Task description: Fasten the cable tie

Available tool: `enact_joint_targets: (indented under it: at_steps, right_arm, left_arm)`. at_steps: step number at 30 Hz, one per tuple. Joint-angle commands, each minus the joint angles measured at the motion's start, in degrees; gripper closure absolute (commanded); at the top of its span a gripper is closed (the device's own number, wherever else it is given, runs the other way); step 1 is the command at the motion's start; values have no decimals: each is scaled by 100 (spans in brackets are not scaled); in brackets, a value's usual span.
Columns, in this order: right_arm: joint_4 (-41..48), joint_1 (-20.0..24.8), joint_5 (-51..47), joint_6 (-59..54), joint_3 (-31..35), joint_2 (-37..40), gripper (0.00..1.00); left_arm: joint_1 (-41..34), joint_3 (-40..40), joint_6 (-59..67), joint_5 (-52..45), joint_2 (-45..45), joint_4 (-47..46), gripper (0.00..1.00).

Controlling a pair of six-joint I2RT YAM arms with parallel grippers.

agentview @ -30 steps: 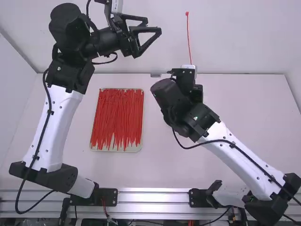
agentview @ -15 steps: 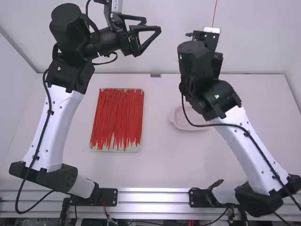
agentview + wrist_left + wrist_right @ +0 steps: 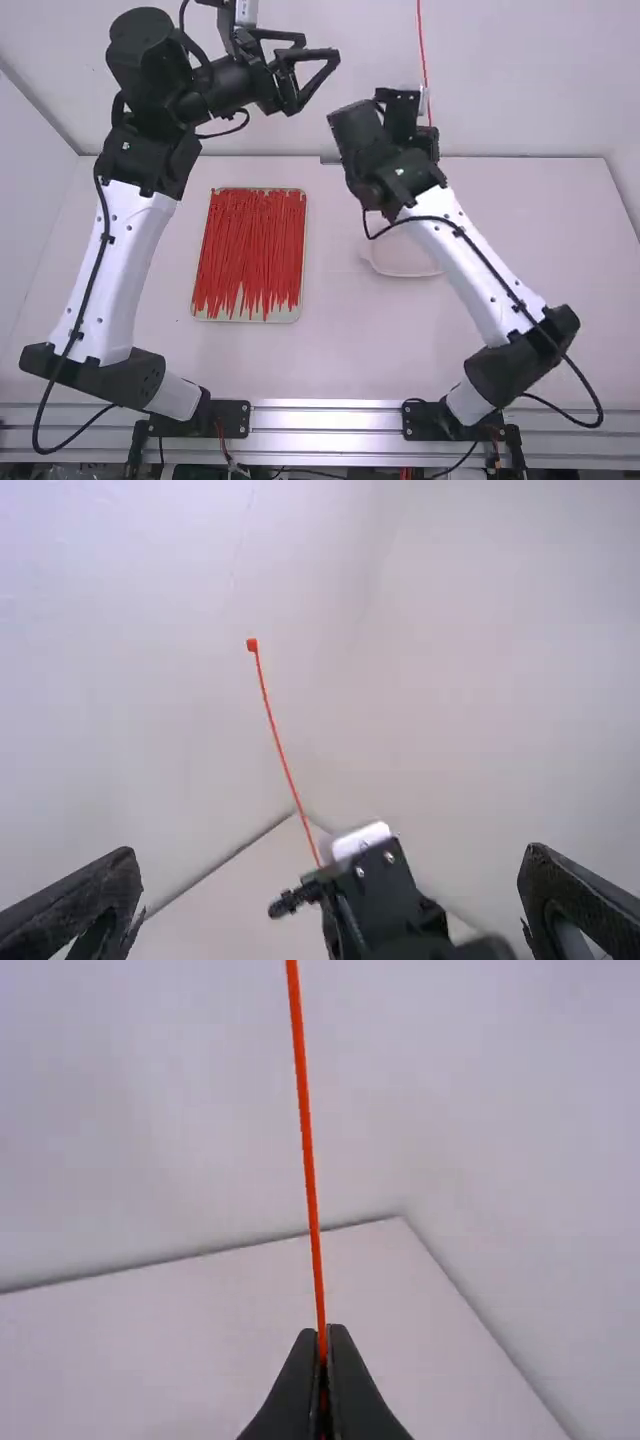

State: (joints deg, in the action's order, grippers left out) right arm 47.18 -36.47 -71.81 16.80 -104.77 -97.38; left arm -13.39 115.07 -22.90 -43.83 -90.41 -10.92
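Right claw (image 3: 322, 1345) is clamped on one red cable tie (image 3: 303, 1140), held upright, head end uppermost, high above the table (image 3: 560, 230); left claw (image 3: 312, 80) gapes wide nearby, seemingly empty.

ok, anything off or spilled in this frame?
Nothing stands out. Red ties lie tidy in the tray; right gripper pinches one cable tie upright and straight, not yet looped; left gripper hangs open, apart from it.

table (image 3: 540, 220) white | tray (image 3: 250, 317) of red cable ties (image 3: 250, 250), left | possibly a pale dish (image 3: 408, 264), middle
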Motion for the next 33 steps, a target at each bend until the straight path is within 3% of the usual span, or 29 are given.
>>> enact_joint_targets:
  at_steps: [1, 17, 20, 24, 26, 29, 33]
  right_arm:
    - [107, -269, -953, 584, -133, 20, 100]
    - [131, -1746, -1263, 225, -133, 20, 100]
    - [136, -1926, -1440, 223, -133, 20, 100]
    - [129, -2114, -1565, 227, -133, 20, 100]
    - [131, -2133, -1554, 225, -133, 20, 100]
    - [133, -2124, -1550, 227, -133, 20, 100]
    - [136, -2131, -1545, 227, -133, 20, 100]
  left_arm:
    - [-17, -28, 20, 46, 50, 74, 1]
    - [-17, -28, -133, 144, 50, 151, 1]
    - [-13, -28, -131, 142, 50, 173, 9]
    - [-13, -28, -181, 146, 50, 168, 34]
    - [-11, -28, -221, 149, 50, 153, 42]
    - [-11, -28, -223, 149, 50, 177, 45]
    - [-13, -28, -249, 175, 50, 192, 64]
